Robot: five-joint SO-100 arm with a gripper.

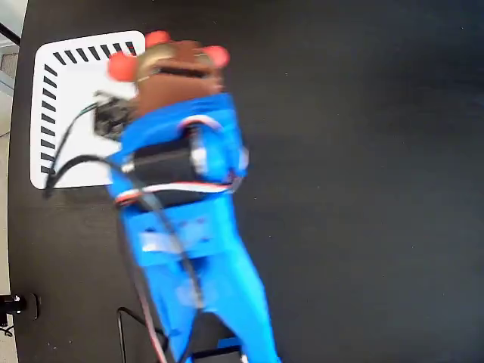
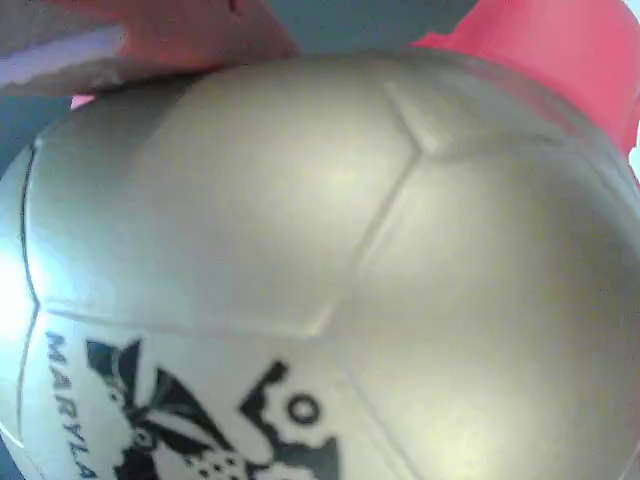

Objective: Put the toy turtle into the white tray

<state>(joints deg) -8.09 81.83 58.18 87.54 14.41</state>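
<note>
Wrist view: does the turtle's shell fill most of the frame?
Yes, the toy turtle shell covers nearly the whole wrist view, with only red bits at the top.

The toy turtle (image 1: pixel 170 57) is at the tip of the blue arm, over the right edge of the white tray (image 1: pixel 72 113); its red legs stick out either side. In the wrist view its gold-grey shell (image 2: pixel 330 270) fills the frame, with a dark printed mark.

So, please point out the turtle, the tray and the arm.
turtle (image 2: pixel 330 250): wrist view, middle of its shell.
tray (image 1: pixel 72 113): fixed view, bare white part.
arm (image 1: pixel 193 242): fixed view, blue body.
</note>
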